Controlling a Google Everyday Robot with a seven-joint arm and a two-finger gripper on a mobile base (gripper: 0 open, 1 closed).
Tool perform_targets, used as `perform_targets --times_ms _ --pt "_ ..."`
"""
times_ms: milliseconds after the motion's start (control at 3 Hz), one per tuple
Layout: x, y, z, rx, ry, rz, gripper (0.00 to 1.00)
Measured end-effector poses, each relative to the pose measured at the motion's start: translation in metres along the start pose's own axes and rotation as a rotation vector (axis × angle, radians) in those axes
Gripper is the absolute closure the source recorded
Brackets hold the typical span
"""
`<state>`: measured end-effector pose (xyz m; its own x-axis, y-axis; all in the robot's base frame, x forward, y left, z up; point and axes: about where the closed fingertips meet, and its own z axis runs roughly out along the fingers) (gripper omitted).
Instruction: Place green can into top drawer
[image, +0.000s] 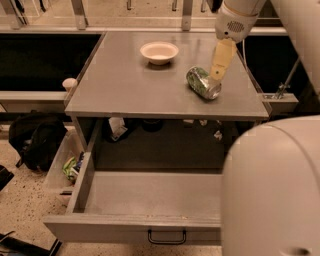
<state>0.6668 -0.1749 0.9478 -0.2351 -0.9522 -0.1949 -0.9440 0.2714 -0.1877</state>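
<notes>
Can (203, 83) on desk (125, 85), drawer (150, 195) open

Can lies on its side, right of the bowl (159, 52). Gripper (218, 75) hangs right at the can's far side; we cannot tell whether it is open or closed. Drawer stands pulled out below the desk.

Cream gripper (218, 73) over green can (202, 83)

The shiny green can (203, 83) lies on its side in the upper right of the frame, with the gripper (218, 74) just above it, and the wide grey top drawer (145, 197) stands pulled open along the bottom.
</notes>
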Motion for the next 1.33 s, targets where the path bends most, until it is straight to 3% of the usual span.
perform_targets --times_ms 333,667,1000,1333 --pt "-0.010 -0.023 -0.011 0.074 -0.042 0.002 0.00" --pt "-0.014 -0.028 -0.007 0.088 -0.051 0.001 0.00" --pt "-0.018 -0.034 0.003 0.079 -0.087 -0.016 0.00" --pt "-0.023 -0.042 0.029 0.033 -0.174 -0.031 0.00"
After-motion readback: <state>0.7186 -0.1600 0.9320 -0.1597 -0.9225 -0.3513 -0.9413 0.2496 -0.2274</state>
